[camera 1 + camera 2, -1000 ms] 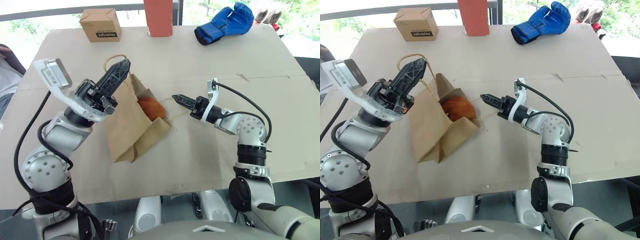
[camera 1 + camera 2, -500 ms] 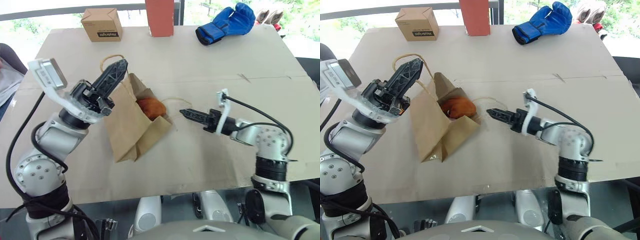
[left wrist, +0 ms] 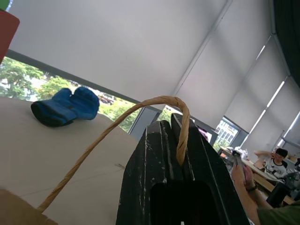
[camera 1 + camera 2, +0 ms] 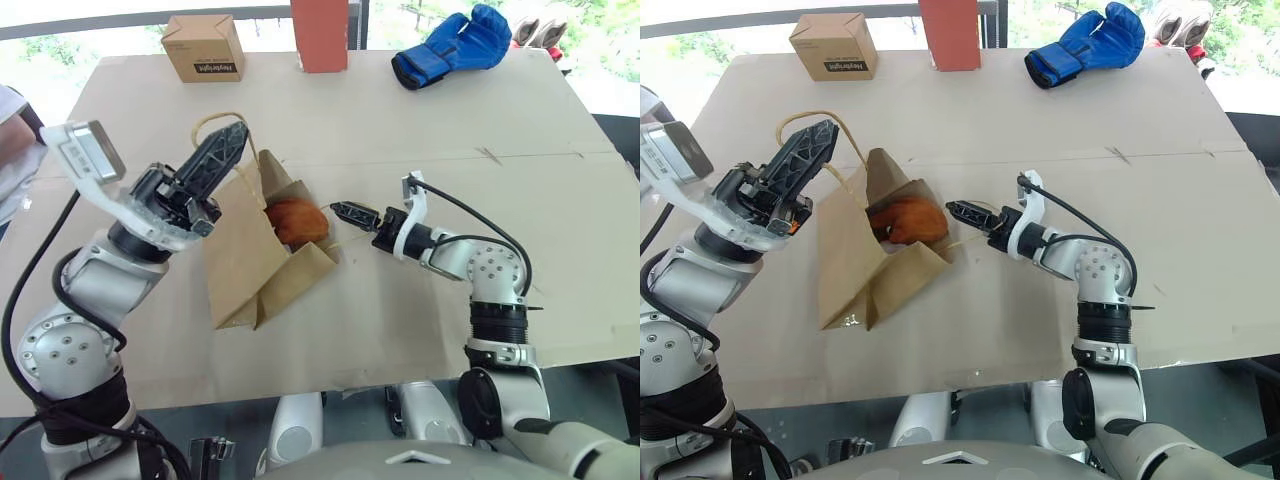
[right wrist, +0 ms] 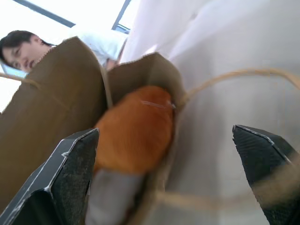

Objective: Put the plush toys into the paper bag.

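pinching a handle of the paper bag (image 4: 255,270), left gripper (image 4: 228,141); right gripper (image 4: 345,211) spread (orange-brown toy (image 4: 297,220) inside).

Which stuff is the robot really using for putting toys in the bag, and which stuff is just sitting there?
Using:
paper bag
its handle, pinched by the left gripper
orange plush toy in the bag's mouth
right gripper, open beside it

Just sitting there:
blue boxing glove
small cardboard box
red block
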{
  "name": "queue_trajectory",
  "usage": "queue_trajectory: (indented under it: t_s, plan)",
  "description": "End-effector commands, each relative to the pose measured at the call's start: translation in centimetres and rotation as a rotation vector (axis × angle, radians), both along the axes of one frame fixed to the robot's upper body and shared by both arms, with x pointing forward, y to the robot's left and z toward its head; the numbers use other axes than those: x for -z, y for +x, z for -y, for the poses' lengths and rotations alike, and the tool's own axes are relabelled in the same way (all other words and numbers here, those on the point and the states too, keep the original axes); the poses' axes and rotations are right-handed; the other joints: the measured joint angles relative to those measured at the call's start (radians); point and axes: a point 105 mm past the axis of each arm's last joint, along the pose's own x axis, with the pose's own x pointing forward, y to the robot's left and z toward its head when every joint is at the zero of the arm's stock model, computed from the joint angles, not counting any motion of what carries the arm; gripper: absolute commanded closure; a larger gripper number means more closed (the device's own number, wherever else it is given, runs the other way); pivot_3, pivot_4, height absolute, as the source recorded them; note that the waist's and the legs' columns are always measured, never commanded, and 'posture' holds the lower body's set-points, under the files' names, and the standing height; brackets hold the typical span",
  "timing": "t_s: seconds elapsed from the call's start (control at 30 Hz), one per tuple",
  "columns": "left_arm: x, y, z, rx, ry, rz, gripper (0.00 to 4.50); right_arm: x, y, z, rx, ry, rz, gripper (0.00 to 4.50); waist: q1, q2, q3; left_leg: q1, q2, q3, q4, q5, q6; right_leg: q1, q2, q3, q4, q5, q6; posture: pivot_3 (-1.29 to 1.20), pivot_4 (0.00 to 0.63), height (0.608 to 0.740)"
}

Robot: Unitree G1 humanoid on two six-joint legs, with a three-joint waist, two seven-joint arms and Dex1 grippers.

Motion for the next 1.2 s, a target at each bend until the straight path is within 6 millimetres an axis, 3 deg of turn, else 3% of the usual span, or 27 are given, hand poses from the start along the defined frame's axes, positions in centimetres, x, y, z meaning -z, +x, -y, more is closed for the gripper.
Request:
queue_trajectory:
  t_s: [0.03,0.13,0.17,0.23,0.27,0.4,0.63,0.7,0.77,0.83,0.93,1.0,1.07,1.13,1.2]
  plan:
    - [-1.5,-1.6,0.6,0.019,0.004,0.081,4.5,-0.4,-0.3,-1.0,-0.045,0.028,0.034,1.17,-0.002,0.0,0.0,0.0,0.0,0.0,0.0,0.0,0.0,0.0,0.0,0.0,0.0,0.0,0.0,0.0,0.15,0.74]
    - [-1.4,-1.9,0.5,0.008,0.001,0.081,4.5,-1.1,-0.6,-1.0,-0.062,0.055,0.085,2.66,-0.006,0.0,0.0,0.001,0.0,0.0,-0.001,0.0,0.0,0.0,0.0,0.0,0.001,0.0,0.0,0.0,0.15,0.74]
    - [-1.4,-2.0,0.5,0.005,0.001,0.08,4.5,-1.8,-0.6,-0.9,-0.06,0.086,0.114,3.01,-0.007,0.0,0.0,0.001,0.0,0.0,-0.001,0.0,0.0,0.0,0.0,0.0,0.001,0.0,0.0,0.0,0.15,0.74]
    - [-1.3,-2.1,0.4,-0.001,-0.001,0.077,4.5,-3.2,-0.9,-0.5,-0.064,0.158,0.166,4.18,-0.007,0.0,0.0,0.001,0.0,0.0,-0.001,0.0,0.0,0.0,0.0,0.0,0.001,0.0,0.0,0.0,0.15,0.74]
    - [-1.3,-2.1,0.3,-0.006,-0.003,0.075,4.5,-4.1,-1.2,-0.3,-0.074,0.19,0.199,4.46,-0.007,0.0,0.0,0.001,0.0,0.0,-0.001,0.0,0.0,0.0,0.0,0.0,0.001,0.0,0.0,0.0,0.15,0.74]
    - [-1.5,-1.5,-0.3,-0.018,-0.01,0.079,4.5,-10.1,-3.3,1.1,-0.141,0.372,0.377,4.46,-0.006,0.001,0.0,0.001,0.0,0.0,-0.001,0.0,0.0,0.0,0.0,0.0,0.001,0.0,0.0,0.0,0.15,0.74]
    - [-3.3,1.5,-1.7,-0.044,0.073,0.144,4.5,-17.9,-5.3,1.7,-0.121,0.321,0.664,4.46,-0.006,0.002,0.001,0.001,0.0,0.0,-0.001,0.0,0.0,-0.001,0.0,0.0,0.001,0.0,0.0,0.0,0.15,0.74]
    - [-3.5,2.8,-1.8,-0.053,0.127,0.146,4.5,-19.2,-5.6,1.8,-0.102,0.254,0.73,4.46,-0.007,0.002,0.001,0.0,0.0,0.0,-0.001,0.0,0.0,-0.002,0.001,0.0,0.001,0.0,0.0,0.0,0.15,0.74]
    - [-2.3,4.5,-1.6,-0.086,0.221,0.112,4.5,-18.4,-5.8,1.4,-0.103,0.123,0.767,4.46,-0.005,0.001,0.001,0.0,0.0,0.0,-0.001,0.0,0.0,-0.002,0.0,0.0,0.001,0.0,0.0,0.0,0.15,0.74]
    - [-0.6,6.2,-1.2,-0.107,0.305,0.084,4.5,-16.3,-5.9,1.1,-0.107,0.023,0.755,4.46,-0.003,0.0,0.0,0.001,0.0,0.001,-0.002,0.0,0.0,-0.001,0.0,0.0,0.0,0.0,0.0,0.0,0.15,0.74]
    - [1.1,7.6,0.2,-0.096,0.368,0.071,4.5,-13.3,-4.9,1.5,-0.052,-0.157,0.747,4.46,-0.006,0.0,0.0,0.0,0.0,0.001,-0.005,0.0,0.0,-0.003,0.0,0.0,0.0,0.0,0.0,0.0,0.15,0.74]
    - [1.8,8.1,0.5,-0.102,0.391,0.066,4.5,-12.8,-4.5,2.1,-0.013,-0.207,0.76,4.46,-0.007,0.0,0.0,-0.002,0.0,0.001,-0.005,0.0,0.0,-0.005,0.0,0.001,0.0,0.0,0.0,0.0,0.15,0.74]
    - [1.9,8.1,-0.2,-0.097,0.369,0.05,4.5,-13.0,-5.1,2.6,-0.035,-0.233,0.802,3.95,-0.012,0.0,0.001,-0.002,0.0,0.001,-0.004,0.0,0.0,-0.005,0.0,0.001,0.0,0.0,0.0,0.0,0.15,0.74]
    - [1.5,7.6,-0.5,-0.063,0.358,0.053,3.77,-13.2,-5.7,3.2,-0.049,-0.271,0.835,3.3,-0.011,0.0,0.001,-0.002,0.0,0.001,-0.004,0.0,0.0,-0.006,0.0,0.002,0.001,0.0,0.0,0.0,0.15,0.74]
    - [1.3,7.3,-0.9,-0.06,0.366,0.055,3.08,-13.2,-6.3,3.8,-0.07,-0.298,0.846,2.35,-0.01,0.0,0.001,-0.002,0.0,0.001,-0.005,0.0,0.0,-0.006,0.0,0.001,0.001,0.0,0.0,0.0,0.15,0.74]
